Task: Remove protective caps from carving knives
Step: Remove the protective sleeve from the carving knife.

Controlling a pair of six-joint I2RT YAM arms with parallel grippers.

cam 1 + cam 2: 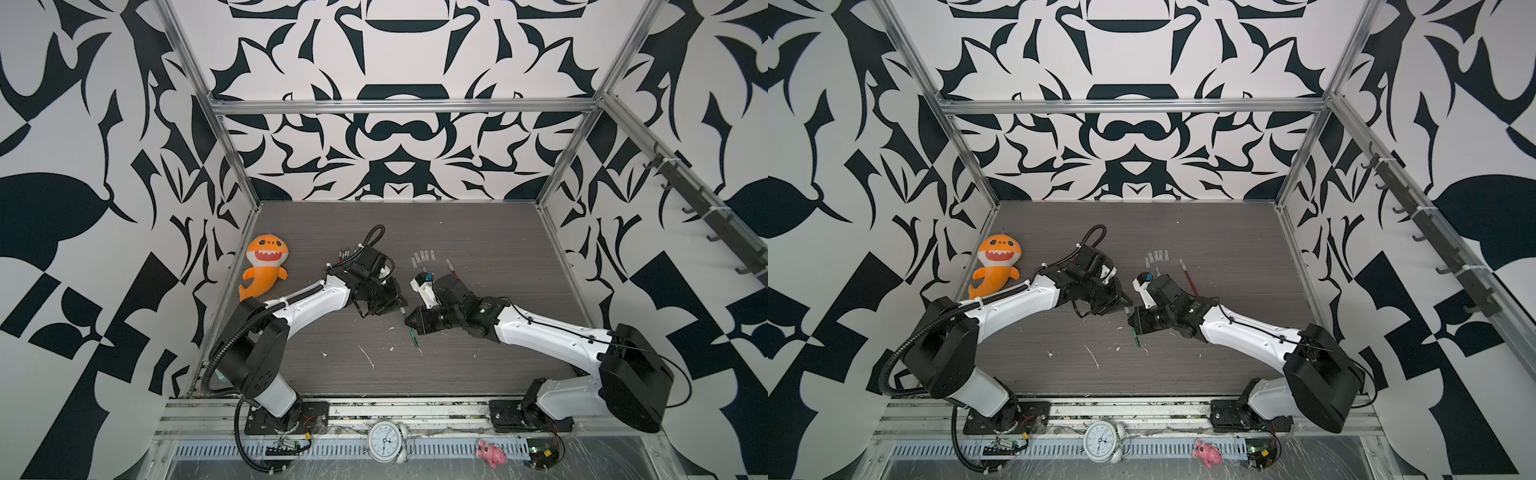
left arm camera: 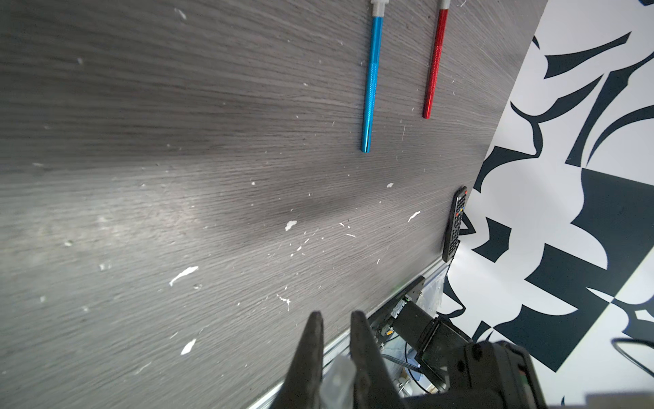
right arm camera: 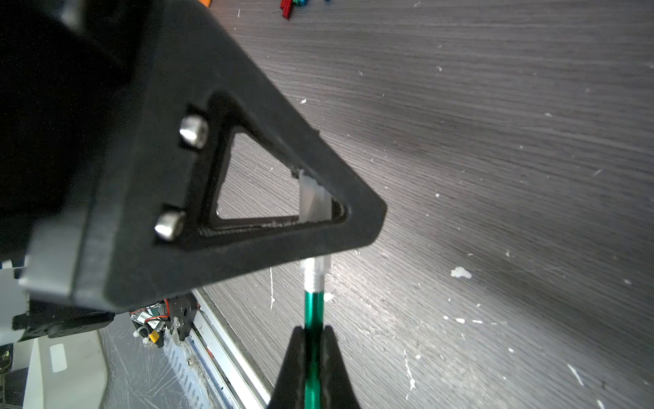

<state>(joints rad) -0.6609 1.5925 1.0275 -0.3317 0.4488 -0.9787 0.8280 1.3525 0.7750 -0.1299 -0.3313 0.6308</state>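
Right wrist view shows you plainly the right gripper (image 3: 313, 331) clamped on the green knife (image 3: 313, 304), whose cap (image 3: 315, 198) the left gripper (image 2: 336, 317) pinches (seen through a finger's cut-out). Left wrist view adds a blue knife (image 2: 369, 81) and a red knife (image 2: 434, 63) lying beyond, tips cut off. Farther back, in both top views, loose caps (image 1: 422, 257) lie in a row; in a top view the left arm (image 1: 316, 297) half hides a knife bundle (image 1: 347, 253).

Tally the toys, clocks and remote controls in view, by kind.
orange shark plush: 1
pink toy: 1
alarm clock: 1
remote control: 1
Total: 4
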